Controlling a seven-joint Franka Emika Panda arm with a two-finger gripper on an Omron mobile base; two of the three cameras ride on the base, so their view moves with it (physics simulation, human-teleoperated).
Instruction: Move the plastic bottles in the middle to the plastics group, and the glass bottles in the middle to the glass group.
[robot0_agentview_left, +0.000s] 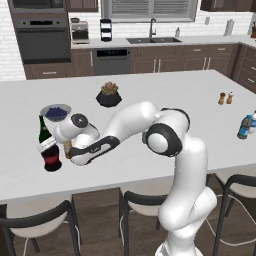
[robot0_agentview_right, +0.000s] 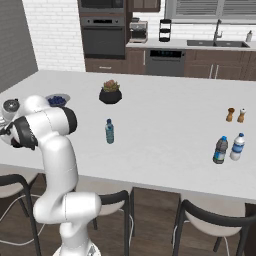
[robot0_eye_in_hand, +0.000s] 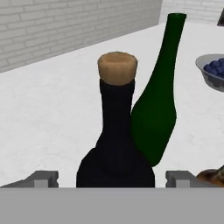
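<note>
At the left end of the counter (robot0_agentview_left: 200, 95), the dark round bottle (robot0_eye_in_hand: 116, 144) stands beside the tall green bottle (robot0_eye_in_hand: 159, 87) between the wide-open claw (robot0_eye_in_hand: 112, 178), while the small water bottle (robot0_agentview_right: 109, 131) waits mid-counter, far from its pair (robot0_agentview_right: 229, 148).

Black round-bellied bottle (robot0_eye_in_hand: 116, 153) with tan cork and red label, dark green wine bottle (robot0_eye_in_hand: 157, 100) just behind it, grey bowl (robot0_agentview_left: 55, 113) of dark blue berries beyond, white counter (robot0_agentview_left: 165, 105)
</note>
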